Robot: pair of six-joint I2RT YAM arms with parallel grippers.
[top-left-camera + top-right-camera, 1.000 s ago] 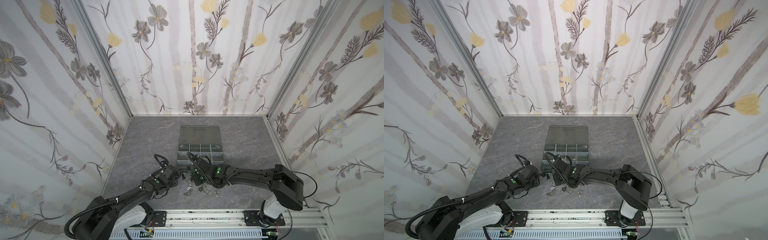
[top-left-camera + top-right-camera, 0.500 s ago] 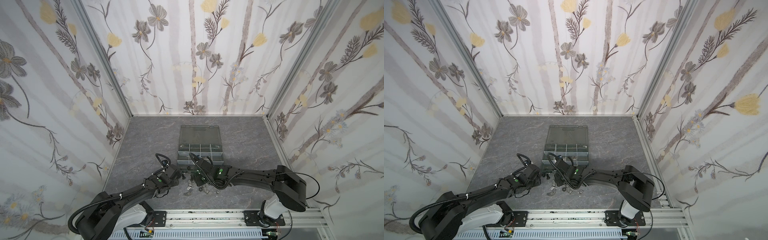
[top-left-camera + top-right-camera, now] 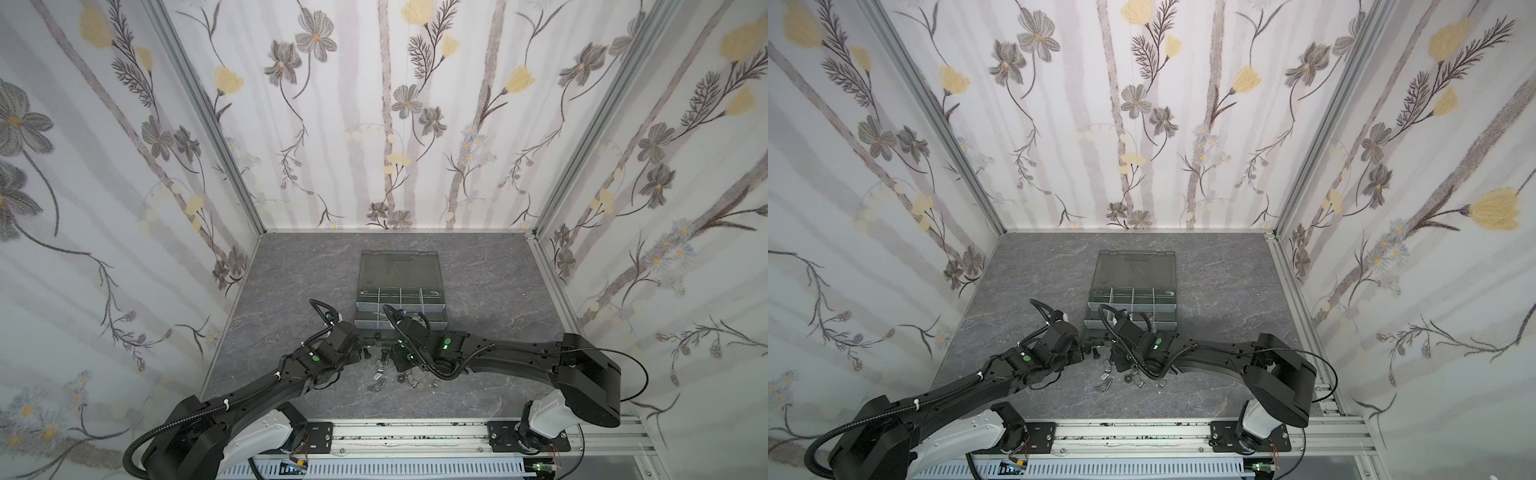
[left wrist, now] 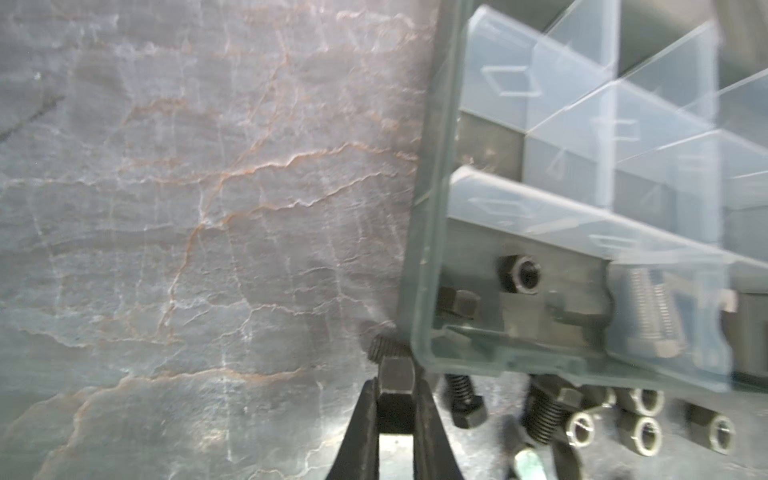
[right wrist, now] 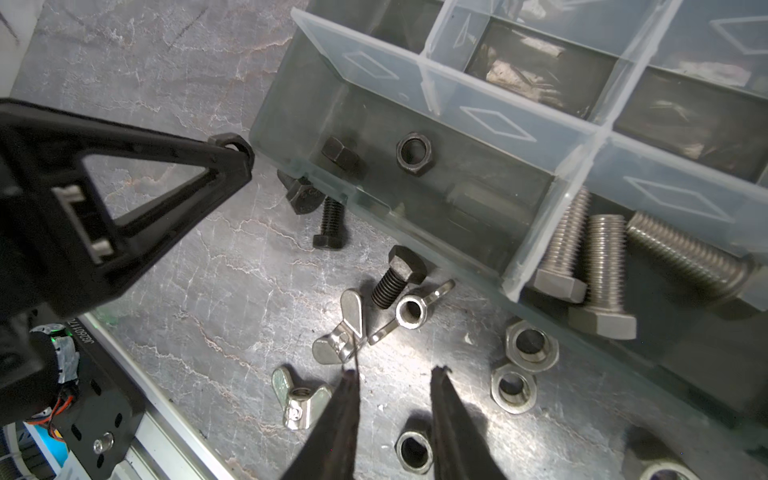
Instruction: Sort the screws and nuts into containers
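My left gripper [image 4: 397,380] is shut on a black hex nut, low over the table by the near left corner of the grey organizer box [image 3: 401,299] [image 4: 428,249]. My right gripper [image 5: 395,374] hangs open over the loose pile, with a silver nut [image 5: 413,451] on the table between its fingers. Black screws [image 5: 330,224] and silver nuts [image 5: 532,343] lie in front of the box. The corner compartment holds a black nut [image 5: 413,151]. The compartment beside it holds silver screws [image 5: 598,270]. In both top views the grippers [image 3: 365,343] [image 3: 1115,361] meet before the box.
Silver wing nuts [image 5: 349,328] lie among the loose pieces. The box's lid [image 3: 399,268] lies open flat toward the back wall. The aluminium rail [image 3: 415,436] runs along the table's front edge, and patterned walls close in three sides.
My left gripper's jaws have come together on the black nut and the arm has edged toward the box. The right gripper has barely shifted and stays open.
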